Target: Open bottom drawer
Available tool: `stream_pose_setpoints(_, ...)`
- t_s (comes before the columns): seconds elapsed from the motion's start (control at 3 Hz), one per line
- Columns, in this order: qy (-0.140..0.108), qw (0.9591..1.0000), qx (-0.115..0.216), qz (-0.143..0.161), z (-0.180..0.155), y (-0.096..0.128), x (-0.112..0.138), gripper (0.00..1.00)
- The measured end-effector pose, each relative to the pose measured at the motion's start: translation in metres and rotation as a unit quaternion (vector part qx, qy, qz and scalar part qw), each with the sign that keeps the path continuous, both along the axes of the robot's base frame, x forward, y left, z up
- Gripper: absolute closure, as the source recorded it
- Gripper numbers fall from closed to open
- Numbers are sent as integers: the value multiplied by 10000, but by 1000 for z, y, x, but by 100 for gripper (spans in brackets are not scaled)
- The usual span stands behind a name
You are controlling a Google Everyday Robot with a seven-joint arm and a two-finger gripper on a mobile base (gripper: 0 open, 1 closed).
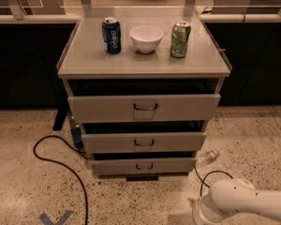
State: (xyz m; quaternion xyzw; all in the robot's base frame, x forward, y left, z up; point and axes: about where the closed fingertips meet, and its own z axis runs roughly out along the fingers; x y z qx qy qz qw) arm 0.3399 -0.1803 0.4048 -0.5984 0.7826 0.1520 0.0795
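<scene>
Camera view: narrow grey metal bottom drawer [112,167] looks rigid and should slide. Hook its small dark loop handle [144,166]. The gripper is off-frame, lower right, can't tell its state.

Grey bottom drawer [114,167], dark handle [144,166]; blue can [111,35], green can [180,40]; white arm [246,203], end effector unseen below.

Your bottom drawer [114,167] — the lowest of three grey fronts.
It's the narrowest front, plain grey metal, level and facing you, with a small dark loop handle [144,166] at its centre. A dark gap runs along its top edge, just under the middle drawer [178,142]. The gripper is out of view — only the white arm [253,203] shows at lower right, well apart from the drawer.
</scene>
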Motion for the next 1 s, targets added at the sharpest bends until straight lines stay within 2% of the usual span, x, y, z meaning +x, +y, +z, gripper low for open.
stream_pose_setpoints(0.33, 36, 9998, -182, 0, -10, -2, -13, 0)
stream_pose_setpoints(0.67, -137, 9992, -315, -197, -37, -10, 12, 0)
stream_pose_setpoints(1.0, -804, 9940, -542, -498, -44, -18, 69, 0)
